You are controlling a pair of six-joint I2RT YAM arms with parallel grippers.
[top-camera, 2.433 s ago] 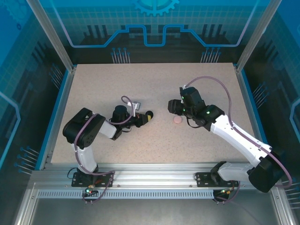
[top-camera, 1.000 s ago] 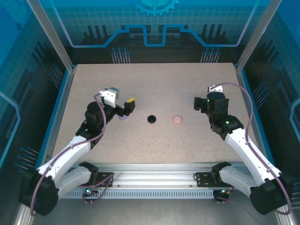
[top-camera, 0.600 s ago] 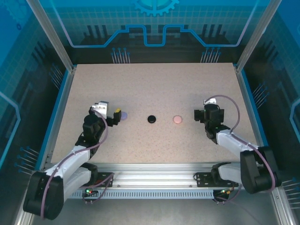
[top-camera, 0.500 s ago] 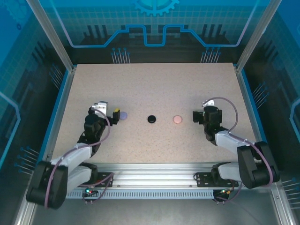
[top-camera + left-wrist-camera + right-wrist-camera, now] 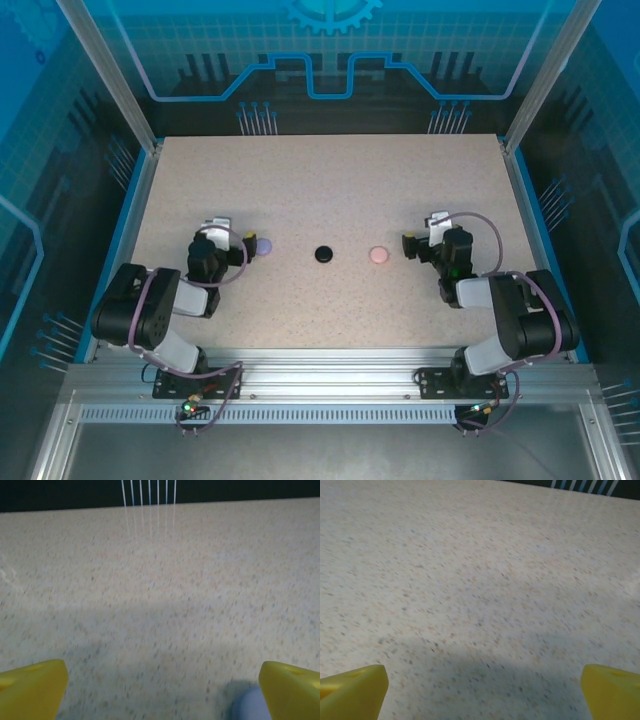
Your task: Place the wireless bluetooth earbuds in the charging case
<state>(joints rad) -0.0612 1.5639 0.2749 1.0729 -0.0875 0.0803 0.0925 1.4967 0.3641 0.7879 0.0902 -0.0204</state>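
Top external: purple case (image 5: 263,246), black case (image 5: 322,254), pink case (image 5: 377,255) in a row. Left gripper (image 5: 240,250), right gripper (image 5: 408,245) both spread, empty. Cases probably light, hard, slick; pinch across rim.

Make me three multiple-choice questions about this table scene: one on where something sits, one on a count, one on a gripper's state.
1. Which round case lies in the middle of the row?
A. the purple one
B. the black one
C. the pink one

2. How many round cases lie on the table?
A. two
B. three
C. five

3. What state is the left gripper in?
A. open
B. shut on an earbud
C. shut, empty

Answers:
1 B: the black case lies between the purple case and the pink case.
2 B: the top view shows those three in one row.
3 A: in the left wrist view its yellow fingers stand far apart.
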